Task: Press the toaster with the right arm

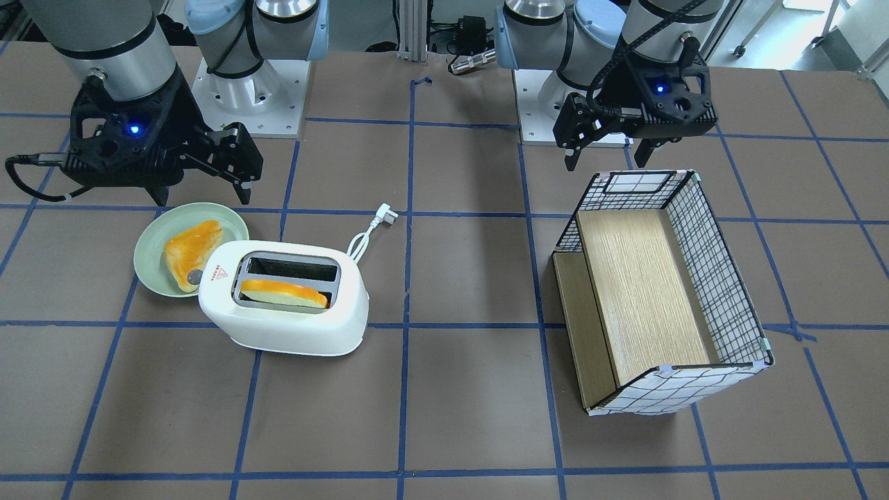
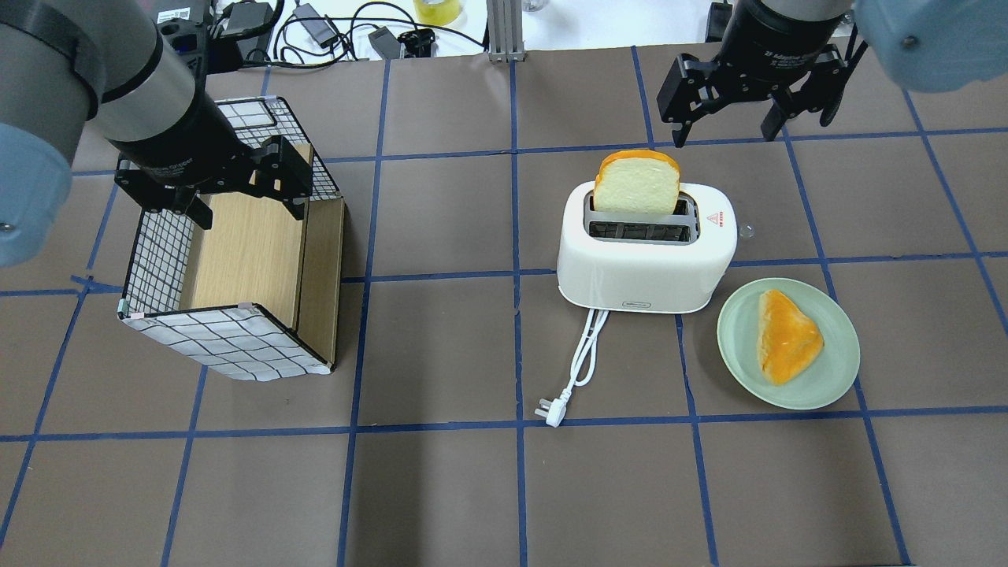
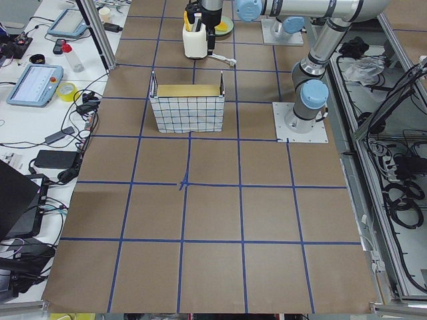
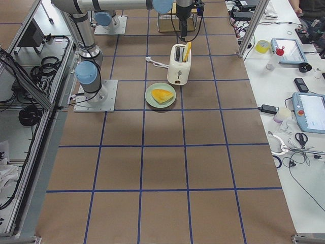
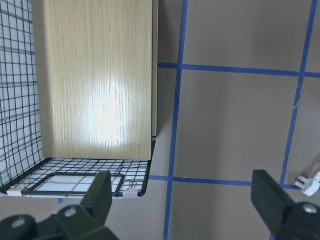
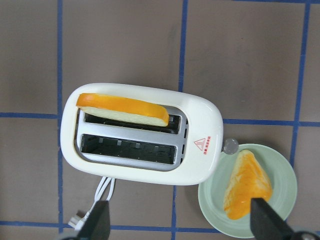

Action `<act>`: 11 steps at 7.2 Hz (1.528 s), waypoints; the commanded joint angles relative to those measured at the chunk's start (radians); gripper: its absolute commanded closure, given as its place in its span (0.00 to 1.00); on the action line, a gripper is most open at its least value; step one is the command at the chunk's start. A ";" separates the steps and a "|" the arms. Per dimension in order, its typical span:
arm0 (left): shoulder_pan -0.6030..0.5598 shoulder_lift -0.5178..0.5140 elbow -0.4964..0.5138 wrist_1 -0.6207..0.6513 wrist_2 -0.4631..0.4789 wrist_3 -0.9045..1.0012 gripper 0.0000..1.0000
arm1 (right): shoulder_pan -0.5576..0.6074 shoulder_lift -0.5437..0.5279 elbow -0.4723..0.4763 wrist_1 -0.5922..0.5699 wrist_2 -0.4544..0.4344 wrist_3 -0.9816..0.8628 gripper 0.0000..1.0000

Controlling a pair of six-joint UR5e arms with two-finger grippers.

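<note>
The white toaster (image 1: 285, 326) stands on the table with a slice of bread (image 1: 285, 292) upright in one slot; its other slot is empty. It also shows in the overhead view (image 2: 646, 272) and the right wrist view (image 6: 200, 165). A small round knob (image 6: 230, 146) sticks out of its end beside the plate. My right gripper (image 1: 201, 189) is open and empty, well above the toaster and plate, touching nothing; it also shows in the overhead view (image 2: 748, 118). My left gripper (image 2: 248, 203) is open and empty above the basket.
A green plate (image 2: 835, 370) with a second piece of bread (image 2: 787, 335) lies next to the toaster's knob end. The toaster's white cord and plug (image 2: 555, 409) trail on the table. A wire basket with a wooden insert (image 2: 157, 260) stands on the left side.
</note>
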 commanded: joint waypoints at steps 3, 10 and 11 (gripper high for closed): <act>0.000 -0.001 0.000 0.000 0.000 0.000 0.00 | -0.002 -0.011 -0.013 0.037 -0.013 0.059 0.00; 0.000 0.001 0.000 0.000 0.000 0.000 0.00 | -0.014 -0.008 -0.004 0.039 0.026 0.055 0.00; 0.000 0.001 0.000 0.000 0.000 0.000 0.00 | -0.018 -0.008 -0.004 0.037 0.026 0.043 0.00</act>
